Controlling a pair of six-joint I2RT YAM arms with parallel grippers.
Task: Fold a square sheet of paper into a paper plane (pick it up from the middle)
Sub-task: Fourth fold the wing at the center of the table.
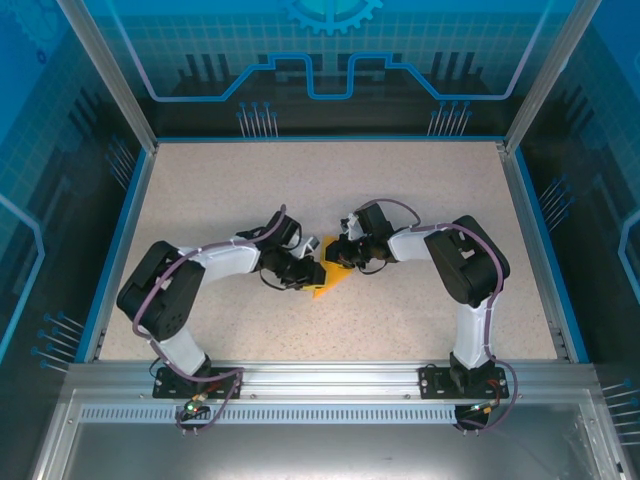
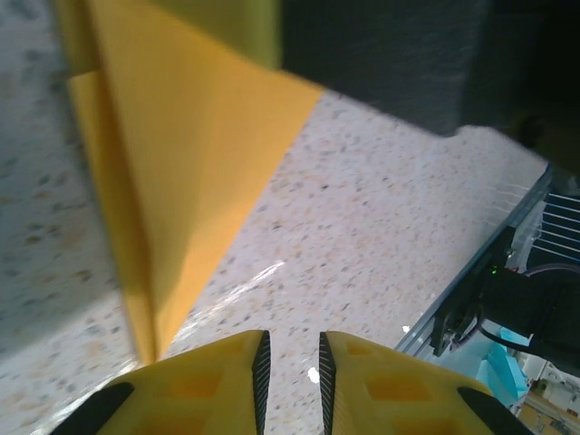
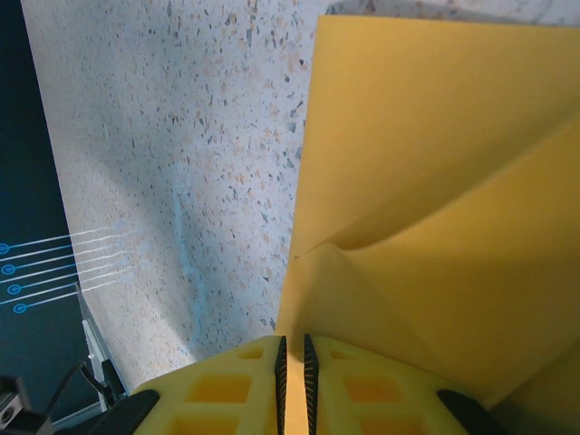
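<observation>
near the middle of the worktop [image 1: 400, 190], a little closer to the near edge than the far one: the sheet of paper [image 1: 330, 283], orange-yellow, already folded into a pointed wedge. lies flat between the left tool [image 1: 312, 270] and the right tool [image 1: 340, 256], both arms bent inward over it from their bases at the near edge. well clear of the left and right edges.

from the left wrist: left tool [image 2: 290, 349] narrow, pads parted by a slim slit, bare speckled worktop [image 2: 381, 208] showing through and nothing between them. hangs just beside the sheet of paper [image 2: 190, 163], the pointed end of the fold down by the outer side of one finger. along that side a long crease, one layer raised over a thin strip of the same colour beneath.

from the right wrist: right tool [image 3: 292, 349] almost closed, only a narrow gap between the pads. meets the sheet of paper [image 3: 435, 181] right at the fingertips, an edge of the fold running straight into that gap. does not pinch it there, the pads slightly apart over it. two overlapping layers spreading from the tool across the right half of the view, the nearer flap bowed upward, a soft dent close to the tool. speckled worktop [image 3: 181, 136] bare to the left of the sheet.
</observation>
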